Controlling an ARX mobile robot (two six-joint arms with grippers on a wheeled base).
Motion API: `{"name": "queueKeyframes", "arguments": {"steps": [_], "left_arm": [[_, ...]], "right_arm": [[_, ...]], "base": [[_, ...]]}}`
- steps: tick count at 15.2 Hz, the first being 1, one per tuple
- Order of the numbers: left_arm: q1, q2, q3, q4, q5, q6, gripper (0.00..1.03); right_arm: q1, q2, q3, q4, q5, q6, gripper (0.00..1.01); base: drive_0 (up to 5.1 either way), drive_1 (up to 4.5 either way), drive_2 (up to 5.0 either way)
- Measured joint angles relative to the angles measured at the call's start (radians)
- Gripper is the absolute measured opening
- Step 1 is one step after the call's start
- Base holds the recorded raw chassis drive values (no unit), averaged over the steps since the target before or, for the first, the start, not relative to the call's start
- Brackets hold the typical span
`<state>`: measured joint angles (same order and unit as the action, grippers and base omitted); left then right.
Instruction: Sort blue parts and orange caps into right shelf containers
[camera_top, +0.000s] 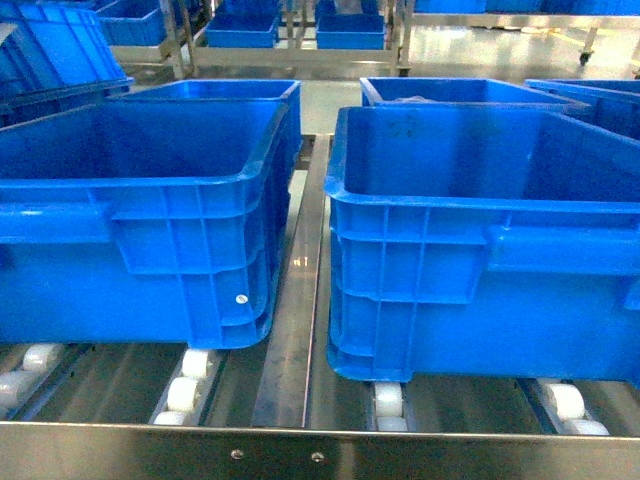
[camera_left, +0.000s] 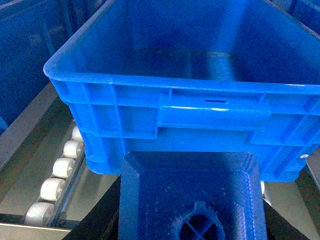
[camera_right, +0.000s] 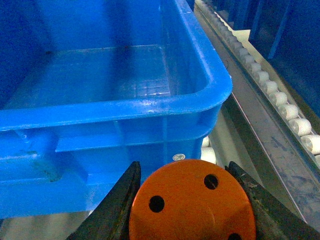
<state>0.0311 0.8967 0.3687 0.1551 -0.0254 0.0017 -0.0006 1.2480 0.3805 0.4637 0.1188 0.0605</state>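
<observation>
orange cap (camera_right: 192, 202) gripped, blue part (camera_left: 192, 200) held — crates (camera_top: 480, 240)

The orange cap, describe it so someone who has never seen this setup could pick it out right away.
Start at the big blue crate on the roller shelf in the right wrist view. Just in front of its near wall, at the bottom of the picture, the right end effector holds the orange cap between dark fingers. It is the only orange thing there, round, with small dark holes in its flat top.

right gripper (camera_right: 192, 200): black, wedge-shaped fingers (camera_right: 117, 202) | left gripper (camera_left: 190, 220): only dark black edges visible
</observation>
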Motion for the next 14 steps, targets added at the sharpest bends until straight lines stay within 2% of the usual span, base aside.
{"name": "queueKeyframes", "arguments": {"steps": [10,11,12,13,14], "left_arm": [[0.000,0.000,0.000,0.000,0.000,0.000,0.44],[0.000,0.000,0.000,0.000,0.000,0.000,0.44],[0.000,0.000,0.000,0.000,0.000,0.000,0.44],[0.000,0.000,0.000,0.000,0.000,0.000,0.44],[0.000,0.000,0.000,0.000,0.000,0.000,0.44]], "right_arm": [[0.000,0.000,0.000,0.000,0.000,0.000,0.43],[-0.039,-0.046,-0.034,0.080,-0.240,-0.125,0.43],[-0.031,-0.130,-0.036,-0.002,-0.293,-0.180,0.43],[-0.023,-0.283,-0.019,-0.165,-0.317,-0.216,0.43],[-0.024,-0.351,0.020,-0.247,-0.325,-0.213,0.43]], "base": [[0.0,0.00,0.0],[0.0,0.00,0.0],[0.0,0.00,0.0],[0.0,0.00,0.0],[0.0,0.00,0.0]]}}
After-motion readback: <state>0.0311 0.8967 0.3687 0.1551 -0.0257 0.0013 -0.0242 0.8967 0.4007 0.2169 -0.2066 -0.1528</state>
